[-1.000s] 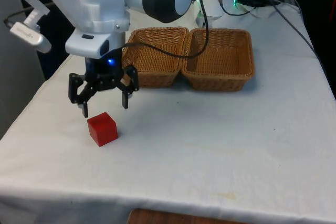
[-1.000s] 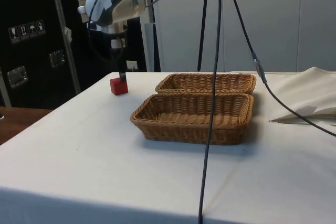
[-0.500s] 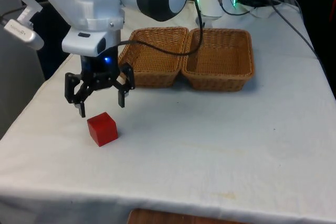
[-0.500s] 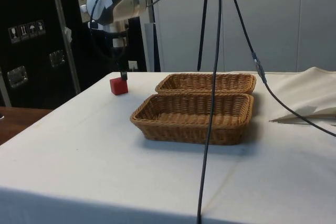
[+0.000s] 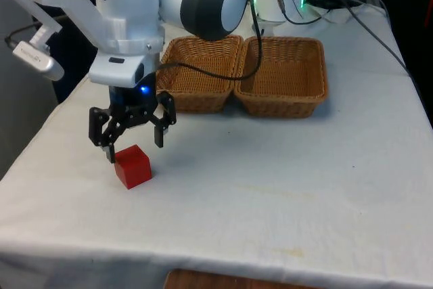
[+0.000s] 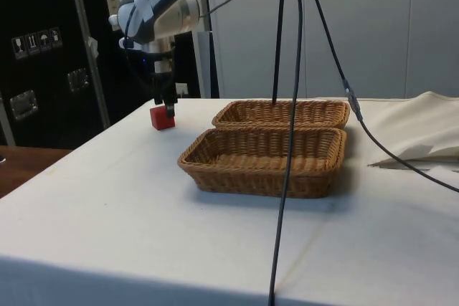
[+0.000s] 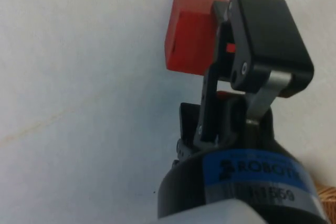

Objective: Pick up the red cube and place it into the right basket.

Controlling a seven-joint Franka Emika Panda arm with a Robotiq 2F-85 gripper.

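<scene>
1. White cloth [image 5: 284, 194]: bare along the near edge and to the front view's right.
2. Red cube [image 5: 132, 166]: on the cloth, near its left edge.
3. Gripper [image 5: 133, 145]: pointing down, jaws spread just above the cube.
4. Two baskets [image 5: 279, 76]: farther back, side by side.

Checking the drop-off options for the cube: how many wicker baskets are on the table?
2. One basket sits on the front view's left, nearer the gripper and the red cube; the other basket touches it on the front view's right.
</scene>
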